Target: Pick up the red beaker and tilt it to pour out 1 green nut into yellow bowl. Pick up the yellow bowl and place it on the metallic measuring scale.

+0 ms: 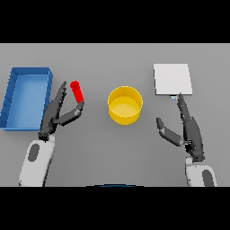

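The red beaker [77, 91] stands slightly tilted left of centre, a slim red cylinder. My left hand [55, 114] is open around its base, fingers stretched past it on the left and the thumb reaching under it from the right. Whether the thumb touches it I cannot tell. The yellow bowl [125, 104] sits upright in the middle of the table; I see nothing in it. The metallic measuring scale [173, 79] lies flat at the back right. My right hand [190, 130] rests open just in front of the scale, fingertips close to its near edge.
A blue tray [26, 95] lies at the far left, right beside my left hand. The grey table [112, 152] stretches between the two arms.
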You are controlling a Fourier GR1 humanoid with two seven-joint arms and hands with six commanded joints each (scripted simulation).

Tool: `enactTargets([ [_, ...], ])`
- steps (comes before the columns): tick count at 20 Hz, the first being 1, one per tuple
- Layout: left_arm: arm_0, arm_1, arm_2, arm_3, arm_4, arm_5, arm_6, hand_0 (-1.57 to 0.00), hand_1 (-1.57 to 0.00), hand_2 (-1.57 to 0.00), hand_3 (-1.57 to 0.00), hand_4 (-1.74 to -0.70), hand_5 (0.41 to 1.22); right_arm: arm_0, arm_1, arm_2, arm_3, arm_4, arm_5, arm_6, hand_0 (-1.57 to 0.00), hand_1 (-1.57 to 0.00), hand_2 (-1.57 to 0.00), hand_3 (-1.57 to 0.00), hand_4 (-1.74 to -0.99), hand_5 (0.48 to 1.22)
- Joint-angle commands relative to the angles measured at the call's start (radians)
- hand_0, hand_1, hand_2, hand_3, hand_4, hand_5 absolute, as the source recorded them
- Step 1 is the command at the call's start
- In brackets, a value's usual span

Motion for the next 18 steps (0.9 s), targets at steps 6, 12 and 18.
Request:
enactTargets([
  [6, -0.129, -0.005, 0.034, 0.176, -0.004, 0.011, -0.052, 0.00, 0.00, 0.00, 0.00, -1.28, 0.682, -0.018, -0.001, 0.002, 0.009, 0.015, -0.008, 0.023, 0.00, 0.00, 0.00, 0.00, -1.266, 0.635],
  [12, -0.221, -0.017, 0.042, 0.282, -0.019, 0.023, -0.056, 0.00, 0.00, 0.00, 0.00, -1.29, 0.686, -0.002, -0.010, 0.003, -0.009, 0.012, 0.000, -0.006, 0.00, 0.00, 0.00, 0.00, -1.267, 0.644],
  [18, -0.293, -0.020, 0.076, 0.385, 0.001, 0.016, -0.105, 0.00, 0.00, 0.00, 0.00, -1.31, 0.688, 0.008, 0.003, 0.003, -0.002, 0.007, -0.005, -0.015, 0.00, 0.00, 0.00, 0.00, -1.269, 0.640],
])
